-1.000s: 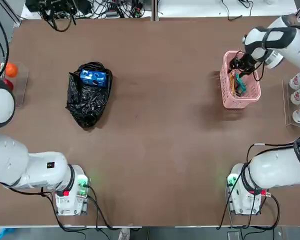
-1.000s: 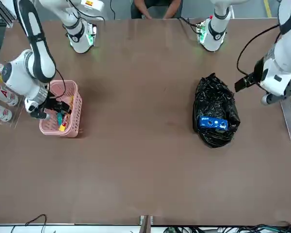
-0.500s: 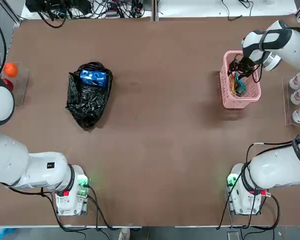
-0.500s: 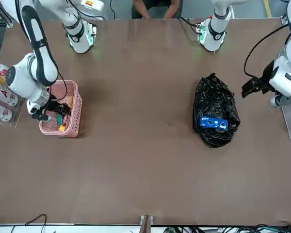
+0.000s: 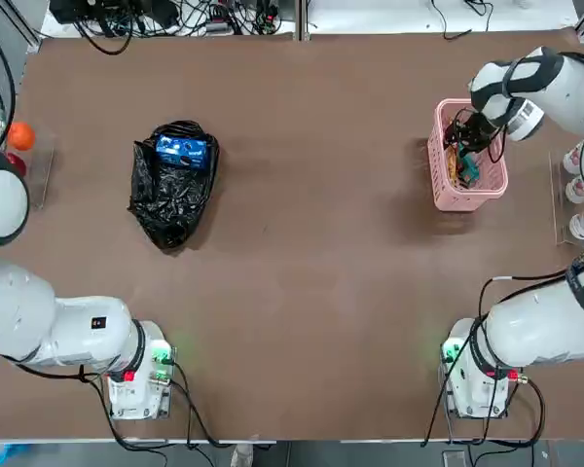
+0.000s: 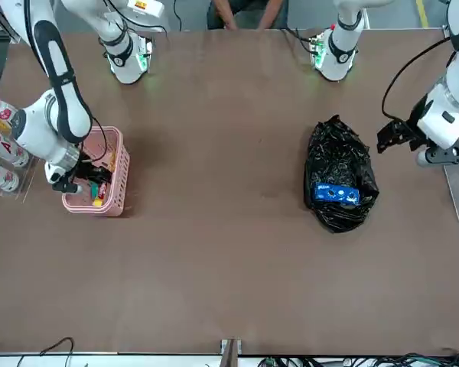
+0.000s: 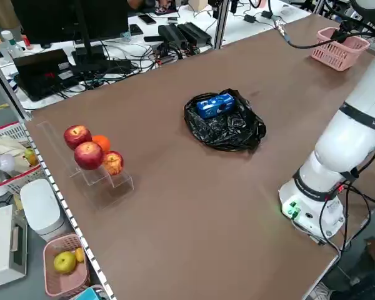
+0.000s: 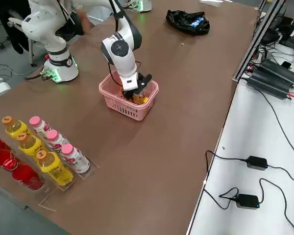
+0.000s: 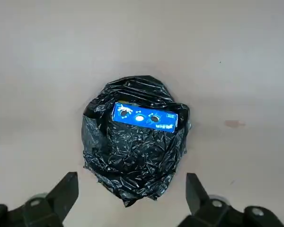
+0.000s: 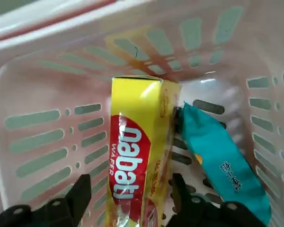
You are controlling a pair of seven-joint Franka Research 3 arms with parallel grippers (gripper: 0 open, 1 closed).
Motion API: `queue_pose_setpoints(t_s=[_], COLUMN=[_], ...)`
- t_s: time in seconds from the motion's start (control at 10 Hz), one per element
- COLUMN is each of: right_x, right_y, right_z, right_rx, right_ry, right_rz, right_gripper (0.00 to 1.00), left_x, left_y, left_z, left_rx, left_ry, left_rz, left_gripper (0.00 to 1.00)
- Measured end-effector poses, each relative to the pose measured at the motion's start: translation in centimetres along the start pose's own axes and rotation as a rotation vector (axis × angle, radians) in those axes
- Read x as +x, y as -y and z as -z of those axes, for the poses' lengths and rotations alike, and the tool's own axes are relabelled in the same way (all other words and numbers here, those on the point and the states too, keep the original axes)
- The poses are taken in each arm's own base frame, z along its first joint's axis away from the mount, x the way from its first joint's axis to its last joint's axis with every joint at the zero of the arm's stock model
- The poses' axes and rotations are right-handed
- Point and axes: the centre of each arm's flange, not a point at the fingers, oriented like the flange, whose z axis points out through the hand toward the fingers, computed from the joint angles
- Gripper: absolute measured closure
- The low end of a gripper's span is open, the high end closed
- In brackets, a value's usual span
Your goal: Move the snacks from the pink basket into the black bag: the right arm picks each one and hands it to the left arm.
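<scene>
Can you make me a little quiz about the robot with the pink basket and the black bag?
1. True or false: the blue snack already lies on the black bag.
2. Which snack sits between the fingers of the right end effector down in the pink basket?
A. the yellow snack
B. the teal snack
C. a white bottle
3. Fill in the gap: the left end effector hangs above the bag with its fingers ____.

Key
1. True.
2. A. The fingers stand on either side of the yellow one; the teal one lies beside it.
3. Open, and it holds nothing.
</scene>
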Motion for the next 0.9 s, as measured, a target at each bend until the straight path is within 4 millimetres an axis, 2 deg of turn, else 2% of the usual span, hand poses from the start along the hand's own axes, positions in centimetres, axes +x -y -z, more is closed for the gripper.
queue_pose_setpoints(t_s=[0.3, 0.6, 0.9], right_x=[0.1, 0.9, 1.2], right_y=[-0.2, -1.3, -1.3], right_z=[-0.2, -0.7, -1.1], right_rx=[-0.002, -0.008, 0.002], right_ry=[0.002, 0.001, -0.006], right_rz=[0.018, 0.034, 0.022], right_gripper=[0.22, 0.24, 0.24], left_x=[0.0, 0.1, 0.1], left_y=[0.1, 0.2, 0.4], left_z=[0.1, 0.7, 0.8], left_rx=[-0.001, -0.003, -0.002], left_ry=[-0.002, -0.014, -0.010], left_rz=[0.002, 0.004, 0.007], left_gripper=[0.00, 0.00, 0.00])
